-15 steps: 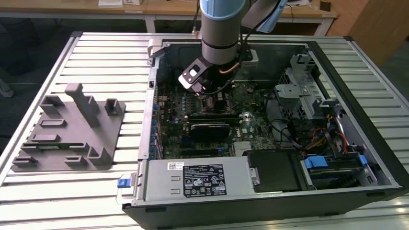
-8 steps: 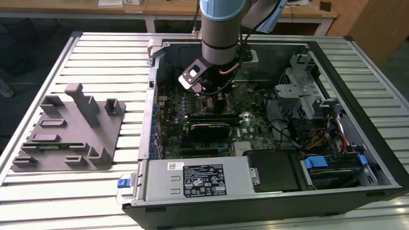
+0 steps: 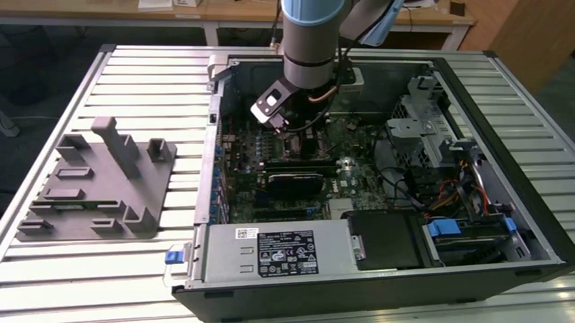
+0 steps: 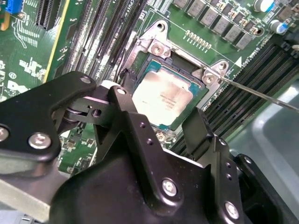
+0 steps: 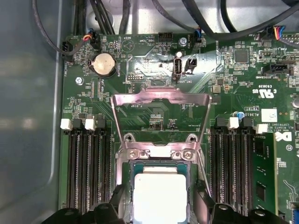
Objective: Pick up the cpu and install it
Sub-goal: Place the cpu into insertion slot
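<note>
Cpu [image 4: 163,95] in socket [image 4: 158,46], gripper [image 4: 154,103] astride it

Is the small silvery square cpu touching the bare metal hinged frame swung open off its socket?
Apart. In the first wrist view the cpu lies flat; the metal frame is swung back, with the hinge bracket between them.

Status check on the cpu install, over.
Tool down at the motherboard socket, straddling the cpu; grip unclear. Cpu lying flat in the socket. Load plate raised; no obstruction seen.
</note>
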You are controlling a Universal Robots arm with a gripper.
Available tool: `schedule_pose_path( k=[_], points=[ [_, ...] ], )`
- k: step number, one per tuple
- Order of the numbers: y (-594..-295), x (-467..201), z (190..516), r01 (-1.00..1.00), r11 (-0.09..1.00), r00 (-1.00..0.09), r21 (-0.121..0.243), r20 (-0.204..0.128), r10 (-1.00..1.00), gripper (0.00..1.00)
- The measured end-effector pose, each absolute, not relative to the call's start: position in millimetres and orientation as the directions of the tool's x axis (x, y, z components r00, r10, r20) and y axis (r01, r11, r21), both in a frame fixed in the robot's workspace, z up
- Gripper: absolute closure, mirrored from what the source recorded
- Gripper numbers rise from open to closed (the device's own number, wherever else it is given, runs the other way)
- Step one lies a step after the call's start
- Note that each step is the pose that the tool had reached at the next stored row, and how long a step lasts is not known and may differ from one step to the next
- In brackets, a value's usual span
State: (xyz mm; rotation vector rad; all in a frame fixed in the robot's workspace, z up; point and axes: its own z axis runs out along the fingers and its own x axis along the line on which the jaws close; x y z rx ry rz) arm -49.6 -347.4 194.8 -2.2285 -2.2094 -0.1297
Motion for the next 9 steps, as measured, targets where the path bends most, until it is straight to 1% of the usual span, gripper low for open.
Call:
schedule_pose_path(
  k=[9],
  points=[
    [-347.4, -49.6, 201.9, 0.998, -0.010, 0.007, 0.058, 0.059, 0.998, 0.33]
  ],
)
